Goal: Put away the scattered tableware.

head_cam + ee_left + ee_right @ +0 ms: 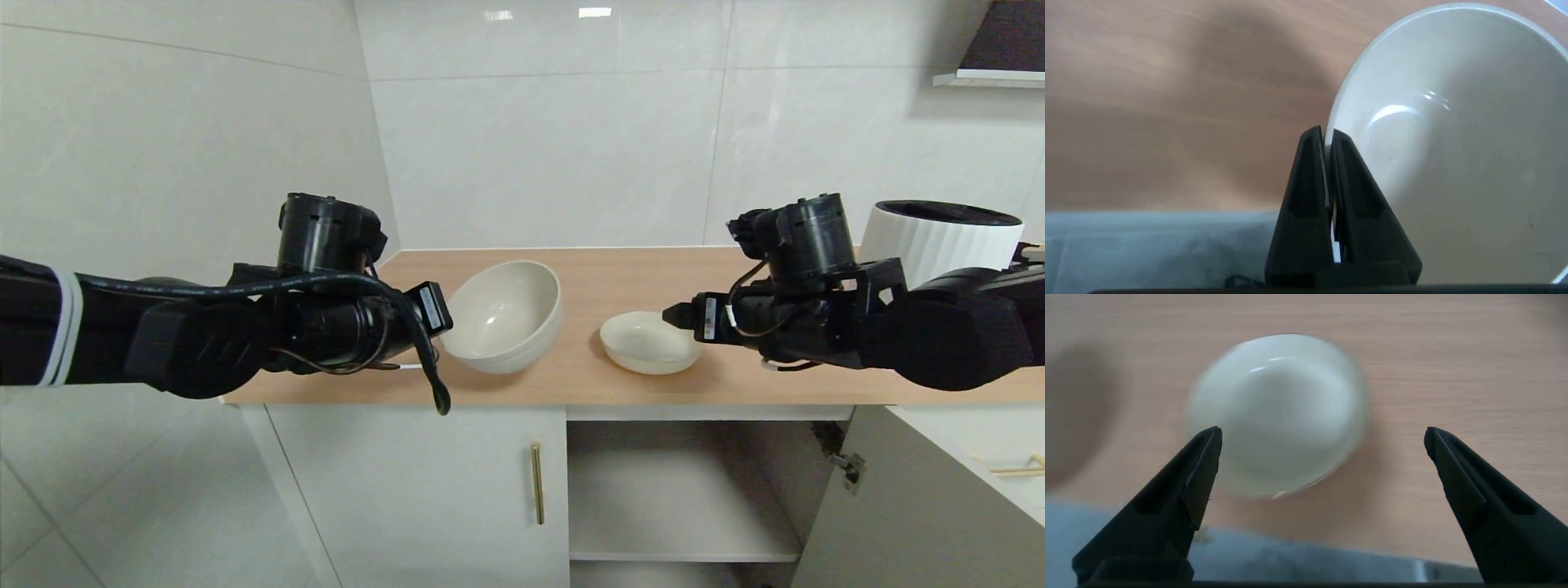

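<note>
In the head view, centre-left, our left claw (pixel 441 314) clenches the large bowl's (pixel 510 314) rim, tilting it over the table (pixel 620 278), probably for the open cupboard shelf (pixel 678 490) at lower centre. The left wrist view shows its fingers (pixel 1310 188) pinching that rim. In the right wrist view, our right claw (pixel 1321 445) gapes before the ungripped small bowl (pixel 1278 412).

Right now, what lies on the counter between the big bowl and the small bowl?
Nothing. In the head view, the stretch of wooden counter between the big bowl and the small bowl is bare.
</note>
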